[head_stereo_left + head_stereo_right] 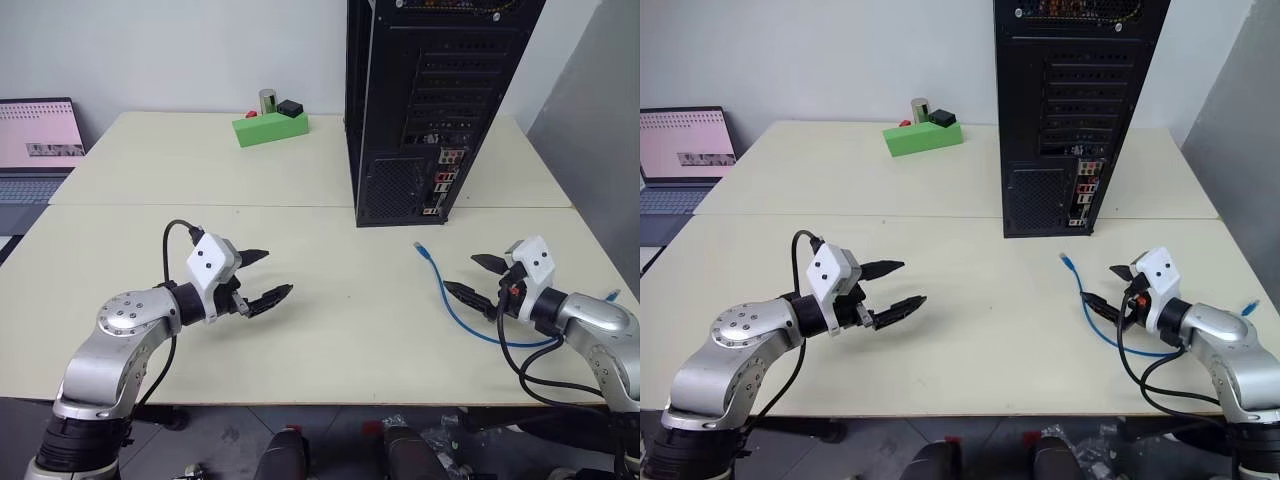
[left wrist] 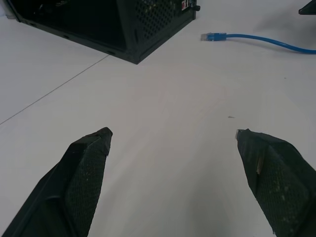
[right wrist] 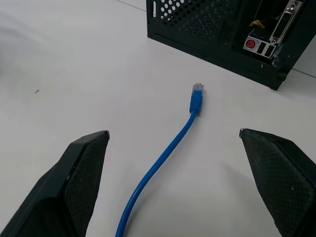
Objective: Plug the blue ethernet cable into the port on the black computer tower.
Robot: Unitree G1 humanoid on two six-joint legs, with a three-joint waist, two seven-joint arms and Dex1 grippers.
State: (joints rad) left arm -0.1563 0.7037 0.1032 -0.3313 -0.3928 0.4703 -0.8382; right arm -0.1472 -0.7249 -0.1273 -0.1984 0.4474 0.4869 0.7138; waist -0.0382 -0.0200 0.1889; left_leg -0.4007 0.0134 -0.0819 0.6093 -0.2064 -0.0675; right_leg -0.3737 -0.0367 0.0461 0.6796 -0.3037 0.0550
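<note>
The blue ethernet cable lies flat on the pale table, one thin bright-blue cord; its clear plug tip points toward the black computer tower and stops short of it, with bare tabletop between plug and case. From the plug the cord runs back toward the near right side, curves beneath the right gripper, and a further bit of blue shows near the table's right edge. Nothing touches the cable.

The one tower stands upright at the far middle-right, across the seam between the two tabletops, its rear panel facing the robot: slot covers above, a mesh grille low on its left, a column of coloured connectors low on its right. The port sits somewhere in that column, too small to pick out surely.

Two grippers, both with fingers spread wide and holding nothing. The right one hovers just over the cord's bend, near the front right of the table. The left gripper hangs well apart over the near left, with a broad clear stretch of tabletop between it and the cable.

At the far left-centre sit one green block with a small metal cylinder and a black piece on it. One open laptop stands beyond the table's left edge
</note>
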